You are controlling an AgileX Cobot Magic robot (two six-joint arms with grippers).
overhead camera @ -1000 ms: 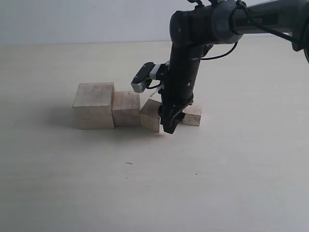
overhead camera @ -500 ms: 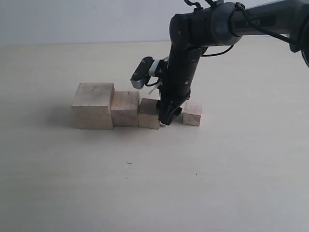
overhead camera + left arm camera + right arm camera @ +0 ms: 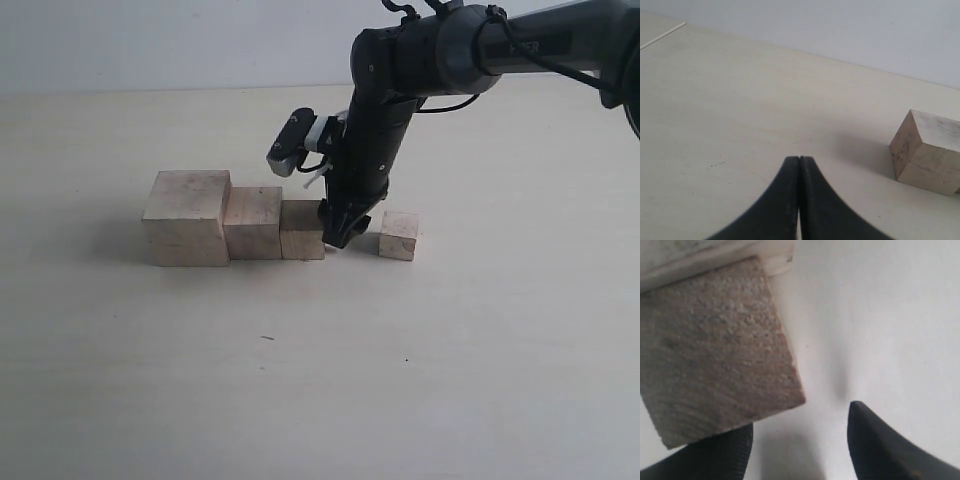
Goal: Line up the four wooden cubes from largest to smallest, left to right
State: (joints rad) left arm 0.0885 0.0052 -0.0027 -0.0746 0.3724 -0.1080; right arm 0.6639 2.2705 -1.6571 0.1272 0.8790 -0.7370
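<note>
Right wrist view, right hand spread beside third cube, exterior view alone, smallest cube apart

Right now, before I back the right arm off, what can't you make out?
Exterior view: whether the right gripper touches the third cube; the gripper covers that side.
Right wrist view: frame edges cut that cube off; the smallest cube is out of frame.
Left wrist view: the largest cube is cut by the edge; the others are outside.
The left gripper is outside the exterior view.
</note>
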